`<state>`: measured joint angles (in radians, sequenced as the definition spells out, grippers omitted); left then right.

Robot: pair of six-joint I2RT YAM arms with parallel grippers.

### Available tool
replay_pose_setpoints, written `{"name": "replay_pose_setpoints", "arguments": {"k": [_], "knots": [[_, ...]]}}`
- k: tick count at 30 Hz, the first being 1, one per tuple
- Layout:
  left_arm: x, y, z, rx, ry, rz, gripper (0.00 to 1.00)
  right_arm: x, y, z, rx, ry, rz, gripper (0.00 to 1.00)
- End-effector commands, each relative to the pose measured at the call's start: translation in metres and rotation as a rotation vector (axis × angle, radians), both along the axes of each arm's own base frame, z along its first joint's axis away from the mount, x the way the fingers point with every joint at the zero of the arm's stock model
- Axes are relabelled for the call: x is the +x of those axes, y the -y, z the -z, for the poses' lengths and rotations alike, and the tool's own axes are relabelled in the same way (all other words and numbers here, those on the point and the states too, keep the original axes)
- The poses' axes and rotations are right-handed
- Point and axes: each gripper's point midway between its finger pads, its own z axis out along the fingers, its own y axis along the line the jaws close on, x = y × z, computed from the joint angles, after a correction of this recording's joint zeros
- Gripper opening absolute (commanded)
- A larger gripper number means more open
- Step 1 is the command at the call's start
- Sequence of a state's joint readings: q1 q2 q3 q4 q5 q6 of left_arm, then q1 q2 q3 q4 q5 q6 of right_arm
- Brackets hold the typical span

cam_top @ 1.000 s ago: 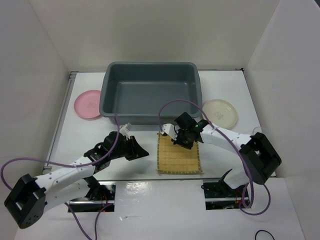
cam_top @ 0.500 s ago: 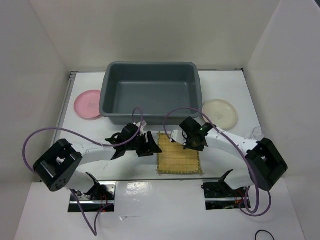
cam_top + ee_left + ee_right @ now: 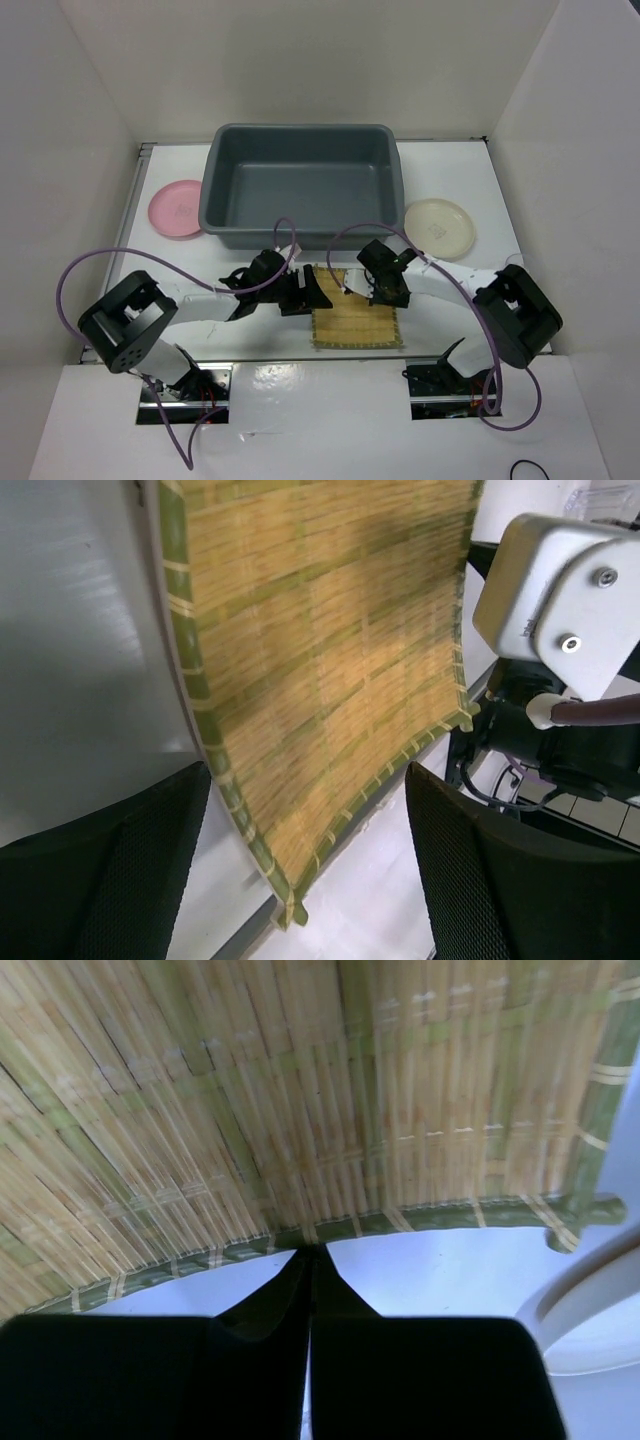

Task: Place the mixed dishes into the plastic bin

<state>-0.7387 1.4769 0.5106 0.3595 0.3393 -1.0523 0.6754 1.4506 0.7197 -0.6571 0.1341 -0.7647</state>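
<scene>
The square bamboo mat [image 3: 357,318] lies in front of the plastic bin [image 3: 300,190]. My right gripper [image 3: 378,291] is shut, its tips [image 3: 310,1256] meeting on the green border of the mat's [image 3: 300,1100] right edge. That edge looks slightly raised, with shadow under it. My left gripper [image 3: 316,291] is open at the mat's near left corner, which sits between its fingers [image 3: 500,880] without touching them in the left wrist view, where the mat [image 3: 320,650] fills the frame. The pink plate [image 3: 177,208] rests left of the bin, the cream plate [image 3: 439,224] to its right.
White walls enclose the table on three sides. The bin's near wall [image 3: 290,238] stands just behind both grippers. The right arm's white link [image 3: 560,580] hangs beyond the mat in the left wrist view. The cream plate's rim [image 3: 590,1330] is close to the right gripper.
The left arm swung right to the mat's near left corner and its jaws opened wide. The right gripper stayed shut at the mat's right edge, shifting slightly toward the near side.
</scene>
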Motion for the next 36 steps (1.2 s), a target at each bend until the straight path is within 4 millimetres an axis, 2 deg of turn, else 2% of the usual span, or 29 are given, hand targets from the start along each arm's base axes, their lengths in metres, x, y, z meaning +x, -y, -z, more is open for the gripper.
{"name": "replay_pose_setpoints", "arguments": {"k": [1,5,9,12,15,19,20,23,24,28,30,33,34,36], "knots": [[0.001,0.009,0.0,-0.04,0.014,0.022,0.86,-0.001,-0.017,0.011,0.077,-0.034,-0.026,0.0],[-0.004,0.014,0.008,-0.067,0.003,0.04,0.86,0.004,-0.027,0.012,0.098,-0.055,-0.031,0.0],[-0.009,0.011,0.017,-0.066,-0.02,0.042,0.86,0.009,-0.027,0.012,0.087,-0.038,-0.028,0.0],[-0.007,0.009,0.013,-0.067,0.0,0.026,0.86,0.004,-0.026,0.012,0.1,-0.042,-0.031,0.0],[-0.002,0.015,0.001,-0.106,0.035,0.034,0.86,0.004,-0.031,0.01,0.129,-0.041,-0.024,0.0],[-0.001,0.032,-0.019,-0.165,0.073,0.08,0.68,0.006,-0.035,0.008,0.146,-0.04,-0.018,0.0],[-0.004,0.034,-0.019,-0.165,0.072,0.089,0.54,0.006,-0.035,0.008,0.146,-0.04,-0.018,0.0],[-0.002,0.04,-0.023,-0.172,0.089,0.104,0.31,0.008,-0.037,0.003,0.161,-0.024,-0.01,0.0],[-0.002,0.04,-0.02,-0.166,0.083,0.104,0.19,0.008,-0.037,0.001,0.167,-0.016,-0.011,0.0],[-0.009,0.043,-0.019,-0.155,0.069,0.121,0.08,0.008,-0.038,-0.006,0.189,0.005,0.005,0.0],[-0.008,0.044,-0.022,-0.147,0.06,0.121,0.02,0.007,-0.038,-0.016,0.202,0.017,0.014,0.0],[-0.022,0.044,-0.043,-0.15,0.057,0.161,0.0,0.01,-0.033,-0.042,0.24,0.063,0.04,0.0],[-0.022,0.044,-0.053,-0.15,0.074,0.169,0.0,0.02,-0.034,-0.072,0.318,0.138,0.06,0.0],[-0.027,0.035,-0.076,-0.132,0.089,0.164,0.0,0.024,-0.024,-0.092,0.359,0.15,0.102,0.0]]}}
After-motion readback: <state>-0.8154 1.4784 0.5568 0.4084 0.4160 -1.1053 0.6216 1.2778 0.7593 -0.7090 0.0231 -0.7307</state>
